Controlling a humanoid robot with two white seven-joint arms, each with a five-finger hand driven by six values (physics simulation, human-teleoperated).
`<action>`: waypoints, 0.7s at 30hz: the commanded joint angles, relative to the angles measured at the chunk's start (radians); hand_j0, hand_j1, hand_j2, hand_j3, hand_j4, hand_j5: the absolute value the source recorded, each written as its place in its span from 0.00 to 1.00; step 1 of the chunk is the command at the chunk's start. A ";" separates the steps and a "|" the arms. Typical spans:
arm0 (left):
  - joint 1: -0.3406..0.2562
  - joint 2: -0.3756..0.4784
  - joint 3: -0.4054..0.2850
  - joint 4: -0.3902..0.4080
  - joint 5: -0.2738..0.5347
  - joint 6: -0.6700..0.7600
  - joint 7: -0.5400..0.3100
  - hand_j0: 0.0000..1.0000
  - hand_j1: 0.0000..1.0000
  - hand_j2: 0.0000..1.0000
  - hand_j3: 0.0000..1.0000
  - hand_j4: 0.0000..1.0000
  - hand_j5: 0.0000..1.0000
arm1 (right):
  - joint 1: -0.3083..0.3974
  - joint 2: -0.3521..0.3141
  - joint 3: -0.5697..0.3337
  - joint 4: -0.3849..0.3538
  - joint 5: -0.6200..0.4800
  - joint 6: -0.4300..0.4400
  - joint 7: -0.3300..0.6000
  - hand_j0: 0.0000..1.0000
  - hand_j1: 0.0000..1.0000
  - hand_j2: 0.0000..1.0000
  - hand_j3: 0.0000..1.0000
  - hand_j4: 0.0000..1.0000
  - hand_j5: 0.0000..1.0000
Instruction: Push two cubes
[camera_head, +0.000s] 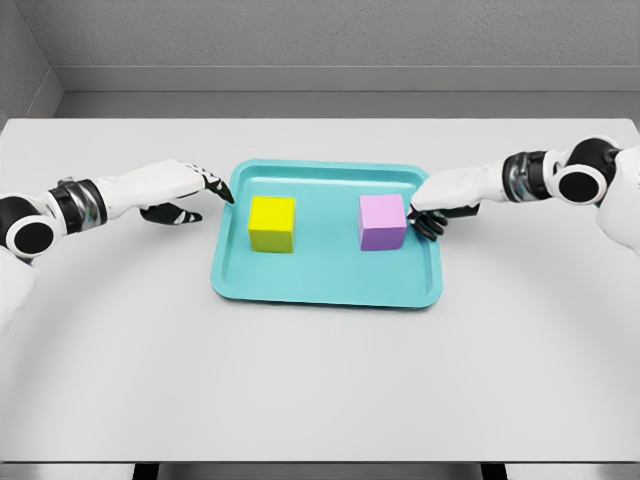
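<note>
Two hands: both are seen at the tray's flanks, one per cube, nothing gripped by either.
Right hand fingers: the white five-finger right hand (437, 205) is held with its dark fingertips (428, 222) extended and loosely bunched, nothing grasped; they appear to touch, or sit just beside, the right face of the cube, though actual contact cannot be confirmed.
Right target: the pale purple matte cube (382, 221) lies directly inward, toward the picture's left, from those fingertips.
Left hand fingers: the white five-finger left hand (188, 192) is stretched flat, forefinger pointed at the tray's upper left corner, thumb hanging below, nothing held.
Left target: the yellow-green matte cube (271, 223) lies inward, toward the picture's right and slightly nearer the robot, a clear gap being left between fingertip and cube.
Nearer hand: the right is judged closer to its cube; the left has the tray rim yet to be crossed.
Long axis: none is offered, both cubes being square-faced and set squarely to the tray.
Tray: the shallow turquoise plastic tray (325, 294) carries both cubes in its upper half, well apart from each other.
Open room: bare tray floor is seen between the cubes, so inward pushes are judged free for now.
Edges: the raised rim would likely stop a cube pushed too far.
Table: the flat white tabletop (320, 390) is seen all round the tray.
</note>
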 joint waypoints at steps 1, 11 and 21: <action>0.000 0.002 0.001 -0.002 0.012 0.003 0.000 0.66 0.66 0.66 0.66 0.66 0.66 | 0.000 0.003 0.004 0.000 -0.005 0.002 0.000 0.12 0.12 0.12 0.12 0.12 0.12; 0.014 0.032 0.007 -0.066 0.060 0.003 0.000 0.64 0.64 0.64 0.64 0.64 0.64 | -0.002 0.013 0.005 -0.002 -0.005 0.002 0.000 0.12 0.12 0.12 0.12 0.12 0.12; 0.040 0.042 0.001 -0.095 0.071 0.003 0.000 0.63 0.63 0.63 0.63 0.63 0.63 | -0.009 0.029 0.011 -0.002 -0.005 0.002 0.000 0.12 0.12 0.12 0.12 0.12 0.12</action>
